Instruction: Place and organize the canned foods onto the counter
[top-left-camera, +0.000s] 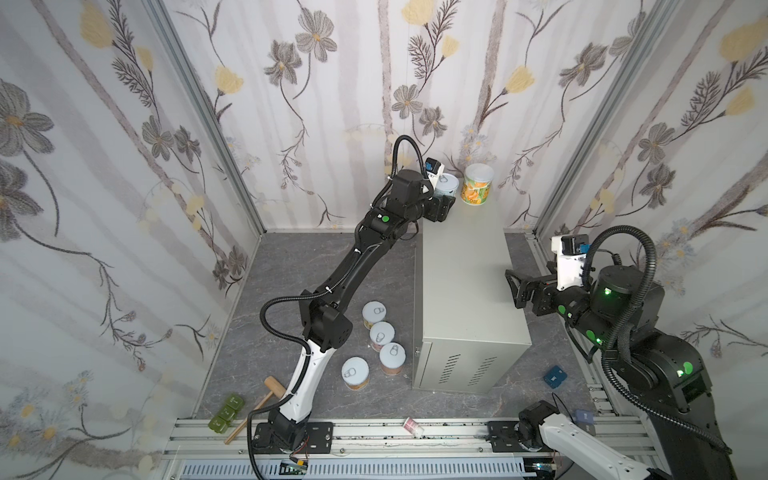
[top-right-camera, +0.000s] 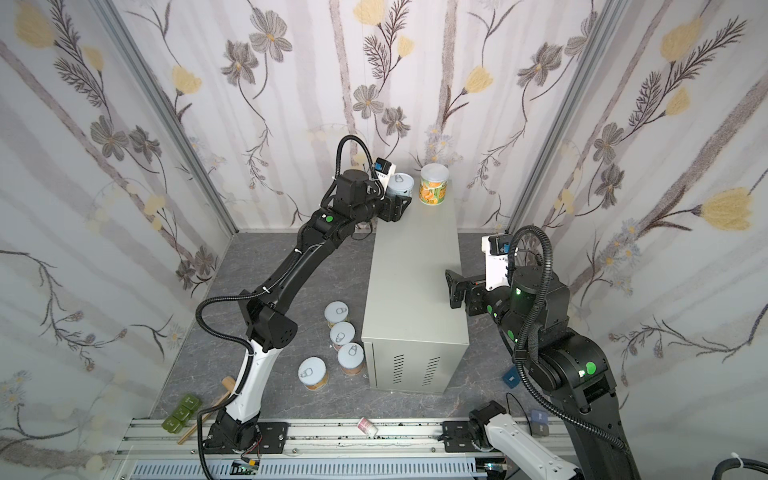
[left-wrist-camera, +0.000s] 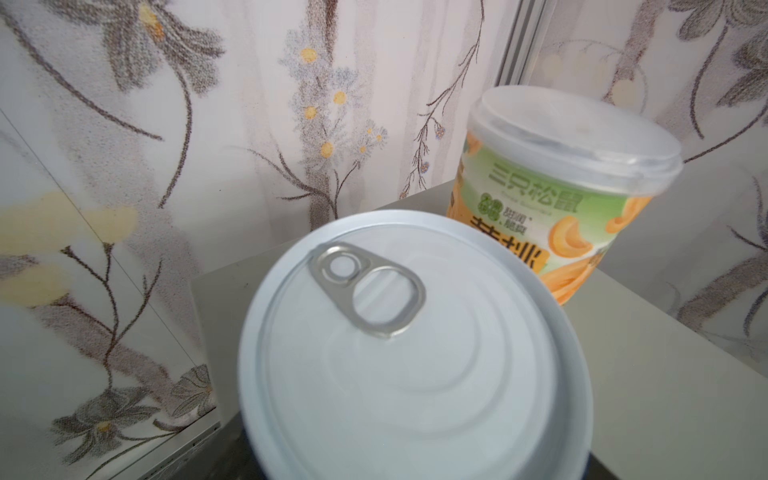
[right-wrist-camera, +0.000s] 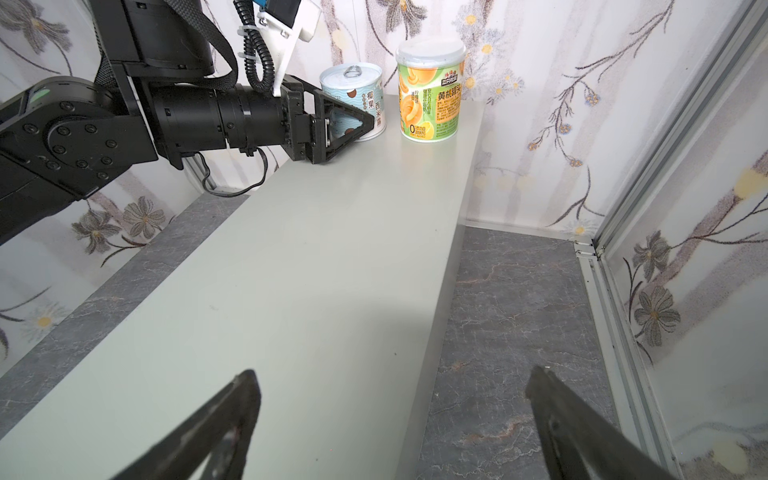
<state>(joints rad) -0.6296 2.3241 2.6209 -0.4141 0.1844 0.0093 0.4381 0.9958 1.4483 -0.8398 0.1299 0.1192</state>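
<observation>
Left claw (top-left-camera: 445, 192) at the far corner of the tabletop (top-left-camera: 461, 270) — pale blue can (right-wrist-camera: 368, 97) between its fingers.

Grey metal tabletop on a dark stone-patterned floor (top-left-camera: 332, 266), floral wallpaper on 3 sides. The pale blue can stands upright right at the far left edge, with the yellow-green can (top-left-camera: 478, 186) just beside it, and the whole near stretch of the top lies bare. The right wrist view shows 1 finger of the left claw flat along the can's side, but whether it presses I cannot tell. Right claw (right-wrist-camera: 395, 374) hangs over the right edge, spread wide, holding nothing. Only the top views take in 4 cans (top-left-camera: 382, 334) on the floor, bunched between the left arm and the tabletop's left face — the left wrist view gives the pull-tab lid close up.
</observation>
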